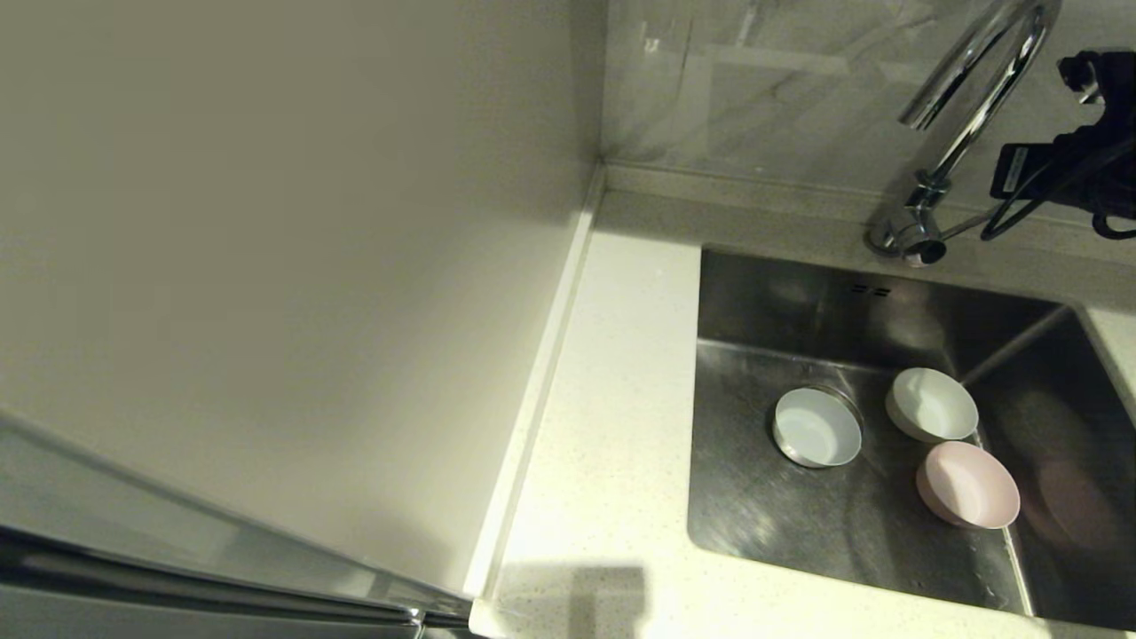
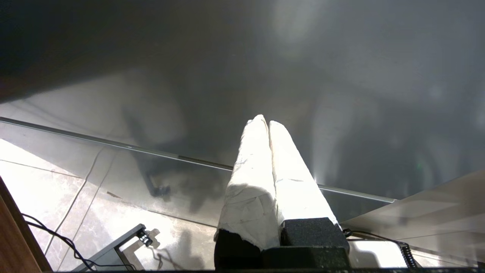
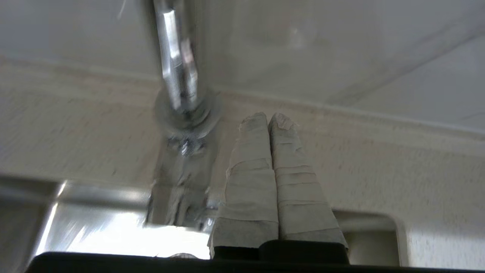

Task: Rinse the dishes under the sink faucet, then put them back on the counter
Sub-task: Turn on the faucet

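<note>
Three bowls (image 1: 896, 435) sat in the sink (image 1: 763, 515); right pincer (image 3: 268, 118) closed, empty, beside faucet (image 3: 178, 76) base; left pincer (image 2: 264, 122) closed, empty, parked.

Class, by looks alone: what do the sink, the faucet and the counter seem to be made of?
Sink: likely stainless steel, brushed; grey, dull streaky sheen.
Faucet: metal, probably chrome-plated; bright mirror-like reflections.
Counter: stone or stone-like composite; white, matte, with fine dark speckles.

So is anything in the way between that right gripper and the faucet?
Nothing visible. The right gripper, shut and empty, sits beside the faucet base above the counter, with only bare counter between them.
</note>
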